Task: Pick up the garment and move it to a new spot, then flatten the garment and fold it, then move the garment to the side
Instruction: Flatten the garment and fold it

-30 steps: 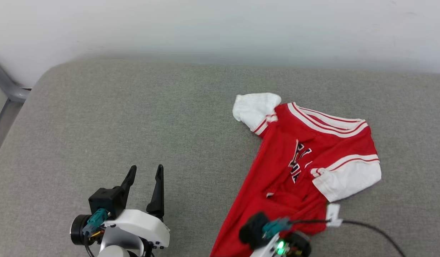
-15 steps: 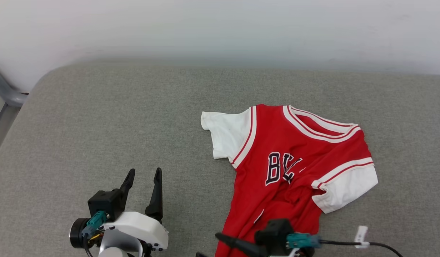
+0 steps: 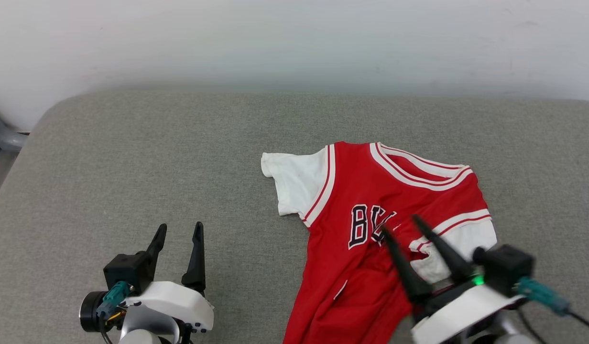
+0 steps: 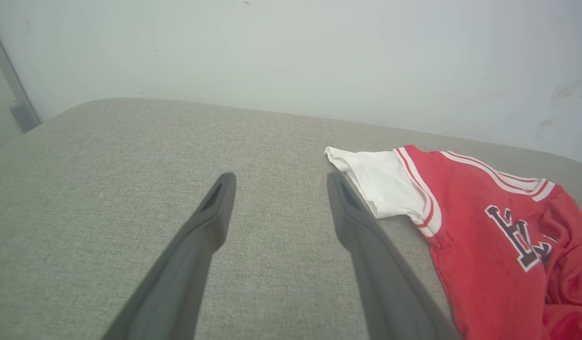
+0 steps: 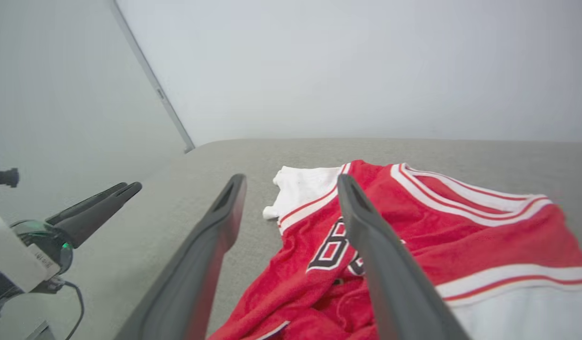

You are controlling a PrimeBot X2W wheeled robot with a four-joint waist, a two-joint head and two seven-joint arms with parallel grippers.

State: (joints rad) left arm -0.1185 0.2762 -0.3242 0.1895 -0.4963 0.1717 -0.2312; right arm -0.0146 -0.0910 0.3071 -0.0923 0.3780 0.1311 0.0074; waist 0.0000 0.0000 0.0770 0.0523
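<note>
The garment, a red T-shirt with white sleeves and dark lettering, lies face up on the grey cushion, partly spread, its lower part bunched and rumpled. My right gripper hovers open above the shirt's chest and right sleeve, holding nothing; in the right wrist view its fingers frame the lettering. My left gripper stands open over bare cushion to the left of the shirt. In the left wrist view the garment lies right of the gripper, its white sleeve near the right finger.
The grey cushion stretches wide to the left and behind the shirt. A pale wall rises behind its far edge. A grey metal frame stands at the far left. A cable trails from the right wrist.
The shirt's left sleeve and chest have been pulled open and flatter. My right gripper has let go of the lower shirt, swung up to the right, and now hovers open over it.
</note>
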